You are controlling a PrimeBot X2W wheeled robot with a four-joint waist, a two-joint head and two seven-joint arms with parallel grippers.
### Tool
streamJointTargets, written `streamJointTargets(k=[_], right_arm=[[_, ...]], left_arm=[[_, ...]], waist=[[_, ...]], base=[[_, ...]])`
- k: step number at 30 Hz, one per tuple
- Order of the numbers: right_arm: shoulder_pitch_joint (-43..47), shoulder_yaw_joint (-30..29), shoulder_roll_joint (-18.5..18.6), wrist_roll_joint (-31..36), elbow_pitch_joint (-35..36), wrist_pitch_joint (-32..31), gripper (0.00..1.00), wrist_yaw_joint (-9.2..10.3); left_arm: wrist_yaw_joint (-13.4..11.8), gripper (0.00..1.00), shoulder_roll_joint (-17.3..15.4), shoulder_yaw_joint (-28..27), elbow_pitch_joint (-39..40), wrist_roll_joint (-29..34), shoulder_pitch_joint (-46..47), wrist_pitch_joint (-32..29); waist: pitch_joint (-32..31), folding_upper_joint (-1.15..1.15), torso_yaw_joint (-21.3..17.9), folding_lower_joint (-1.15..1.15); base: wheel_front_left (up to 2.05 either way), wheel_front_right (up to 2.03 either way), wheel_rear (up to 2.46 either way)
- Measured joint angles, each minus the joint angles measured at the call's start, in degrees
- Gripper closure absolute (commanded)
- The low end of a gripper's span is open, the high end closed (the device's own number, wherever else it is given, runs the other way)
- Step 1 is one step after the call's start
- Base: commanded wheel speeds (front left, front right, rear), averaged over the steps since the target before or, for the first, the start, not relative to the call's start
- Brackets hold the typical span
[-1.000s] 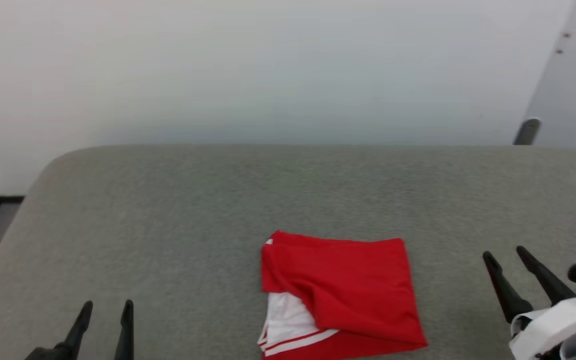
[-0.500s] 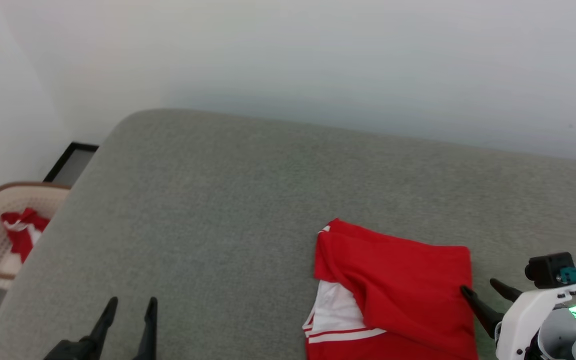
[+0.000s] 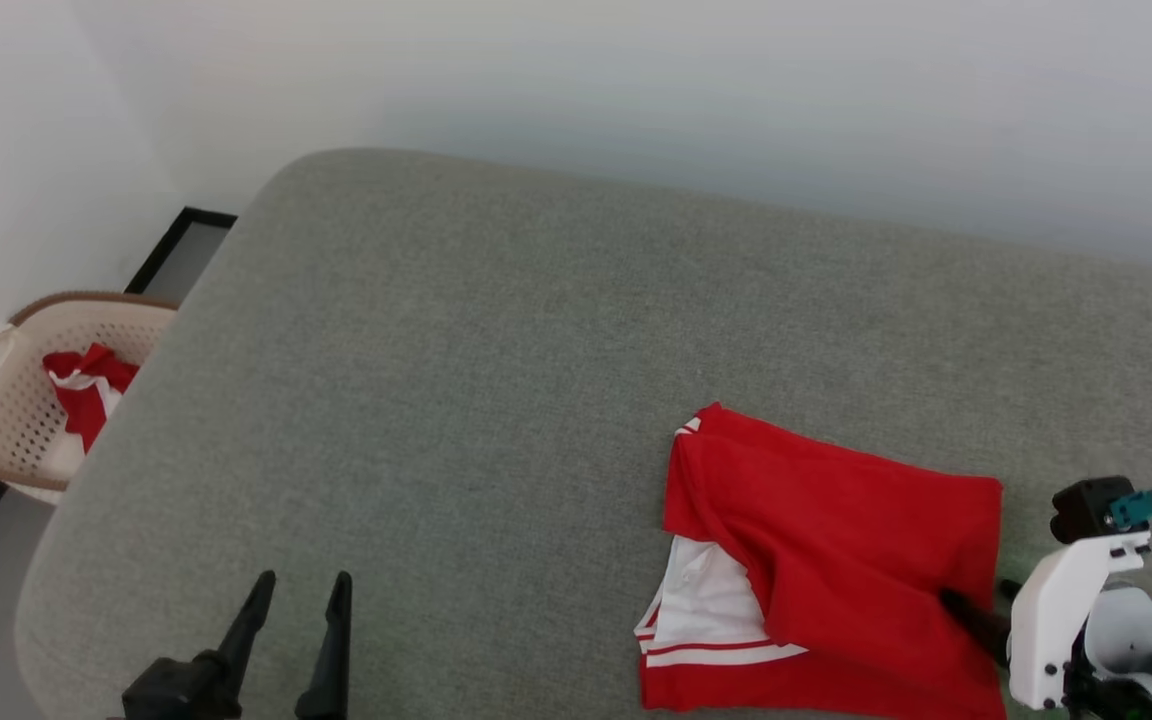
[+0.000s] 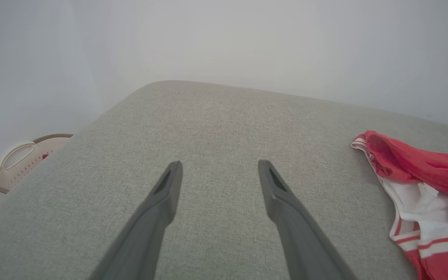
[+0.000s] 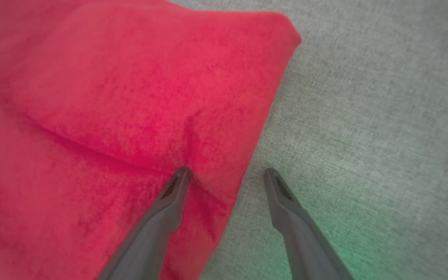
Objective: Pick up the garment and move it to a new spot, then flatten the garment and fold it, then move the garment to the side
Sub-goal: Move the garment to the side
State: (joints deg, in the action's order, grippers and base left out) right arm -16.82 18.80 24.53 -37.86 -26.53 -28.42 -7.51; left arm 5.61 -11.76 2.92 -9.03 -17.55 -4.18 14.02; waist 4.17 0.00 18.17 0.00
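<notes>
Red garment [image 3: 836, 560] lies loosely folded on the grey upholstered surface [image 3: 496, 340], near-right side, white hem panel showing. It looks soft, light and limp, so it will sag when lifted. Right gripper [image 5: 226, 171] is spread and straddles its right edge: one finger on the cloth, the other over bare grey, a fair place to pinch. Left gripper [image 3: 303, 580] is spread, well apart. Plenty of bare room left and far; laundry basket [image 3: 6, 420] sits past the rounded left edge, probably on the floor
</notes>
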Motion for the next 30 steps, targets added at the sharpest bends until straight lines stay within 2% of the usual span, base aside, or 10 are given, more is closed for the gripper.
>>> streamJointTargets(k=[2, 3, 4, 5, 10, 14, 24, 30], right_arm=[[-0.5, -0.4, -0.6, -0.4, -0.3, -1.9, 0.0, 0.01], [-0.8, -0.4, -0.6, -0.5, -0.2, -2.8, 0.18, 0.01], [-1.1, -0.2, -0.7, -0.5, -0.2, -3.4, 0.85, 0.05], [-1.5, 0.3, -0.6, -0.5, 0.0, -4.0, 1.0, 0.08], [-2.6, 2.4, -0.5, -1.0, 1.6, -5.5, 1.0, 0.14], [-3.1, 3.9, 1.0, -1.2, 4.2, -6.5, 1.0, 0.13], [-5.3, 3.5, 8.4, -0.9, 12.9, -6.8, 1.0, 0.02], [-8.0, 2.5, 12.8, 0.8, 15.3, -6.6, 1.0, 0.02]], left_arm=[[0.0, 0.0, 0.1, 0.0, -0.4, 0.0, 0.3, 0.2], [0.0, 0.0, 0.1, 0.0, -0.5, 0.0, 0.5, 0.3], [0.0, 0.0, 0.1, 0.1, -0.7, -0.1, 0.6, 0.4], [0.2, 0.0, 0.1, 0.1, -0.9, -0.1, 0.7, 0.5], [0.2, 0.0, 0.1, 0.1, -1.4, -0.1, 1.4, 0.6], [0.2, 0.0, -0.2, -0.1, -1.2, 0.0, 1.5, 0.7], [0.2, 0.0, -1.2, -0.4, 0.4, 0.1, 2.1, 0.9], [0.5, 0.0, -1.5, 0.7, 0.7, 0.8, 4.5, 1.0]], waist=[[0.5, 0.0, 0.2, 0.0], [0.8, 0.0, 0.3, 0.0], [1.0, 0.0, 0.4, 0.0], [1.1, 0.0, 0.5, 0.0], [1.4, 0.0, 0.4, 0.0], [1.2, 0.0, -0.3, 0.0], [1.3, 0.0, -4.4, 0.0], [1.9, 0.0, -7.8, 0.0]], base=[[0.0, 0.0, 0.0], [0.0, 0.0, 0.0], [0.0, 0.0, 0.0], [0.0, 0.0, 0.0], [0.0, 0.0, 0.0], [0.0, 0.0, 0.0], [0.0, 0.0, 0.0], [0.0, 0.0, 0.0]])
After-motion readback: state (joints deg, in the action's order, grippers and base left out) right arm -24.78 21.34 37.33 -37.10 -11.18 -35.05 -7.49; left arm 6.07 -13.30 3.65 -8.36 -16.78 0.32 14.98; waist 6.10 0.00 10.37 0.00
